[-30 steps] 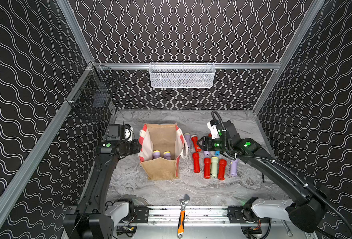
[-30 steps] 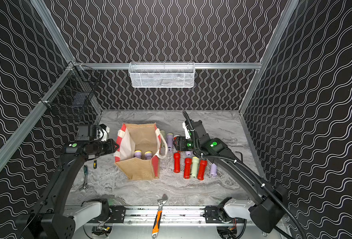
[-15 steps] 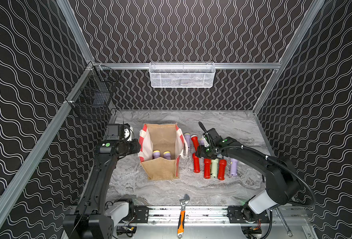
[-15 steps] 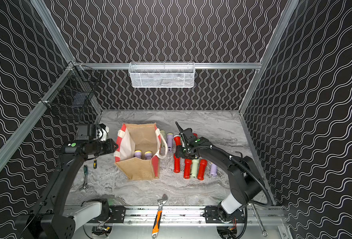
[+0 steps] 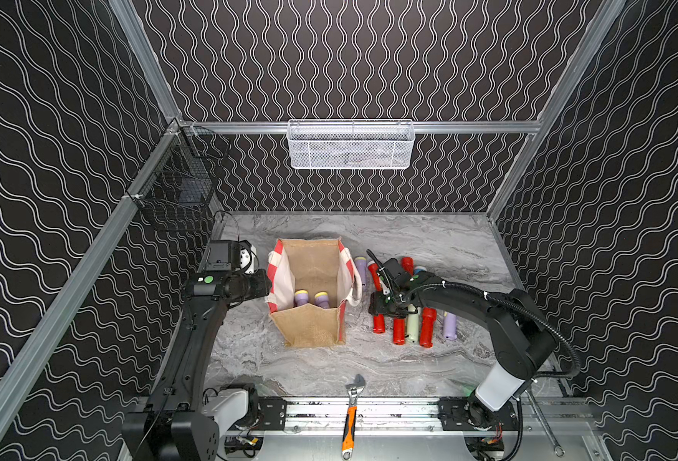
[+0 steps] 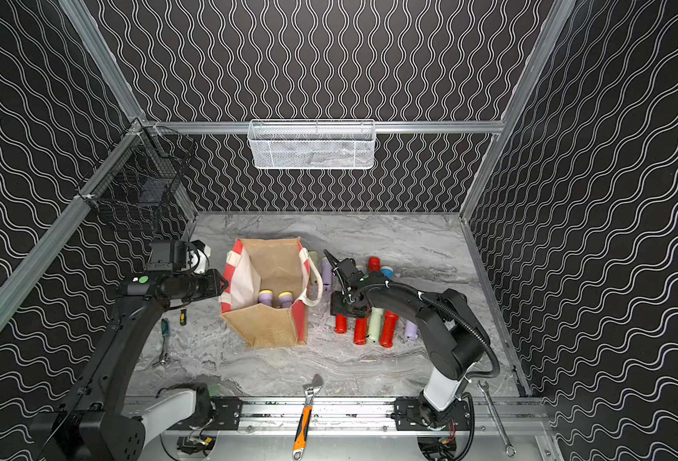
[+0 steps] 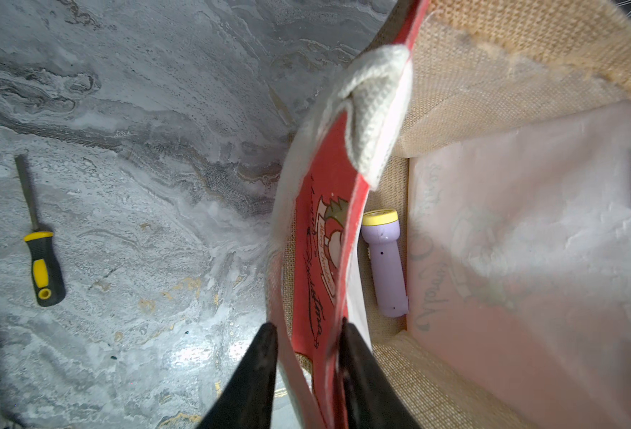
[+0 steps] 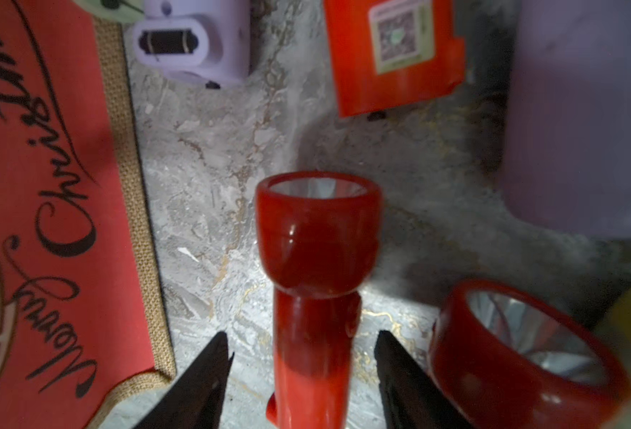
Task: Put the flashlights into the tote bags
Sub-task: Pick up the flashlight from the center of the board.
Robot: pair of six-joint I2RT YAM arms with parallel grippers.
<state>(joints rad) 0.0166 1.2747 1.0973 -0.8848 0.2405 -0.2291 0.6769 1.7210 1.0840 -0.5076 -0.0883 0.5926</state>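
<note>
Bag (image 5: 309, 331) stands upright and open on the marble table (image 5: 429, 239), left of centre in both top views. Two lilac torches (image 5: 300, 297) with yellow rims lie side by side on its floor. The left wrist view shows one of them (image 7: 384, 260) close against the inner wall.

At the bag's rim the left gripper (image 7: 306, 327) comes in from the side with its jaws narrow, one finger outside the red side panel and one inside. The cloth fills the gap and seems pinched, though the contact itself is blurred.

Just right of the bag the right gripper (image 8: 302, 334) sits low over a row of torches lying flat on the table. Its jaws stand wide on either side of the handle of a red torch (image 8: 317, 237), with bare marble showing on both sides, so it grips nothing. That torch's head points away from the wrist.

In a top view the row continues with a second red torch (image 5: 398, 331), a green torch (image 5: 412, 329), a third red torch (image 5: 427, 327) and a pale lilac torch (image 5: 450, 325). Farther back, beyond the arm, lie more, among them a blue torch (image 5: 419, 270).

A wrench (image 5: 349, 419) lies at the front edge, and a screwdriver (image 7: 43, 267) lies well left of the bag.
</note>
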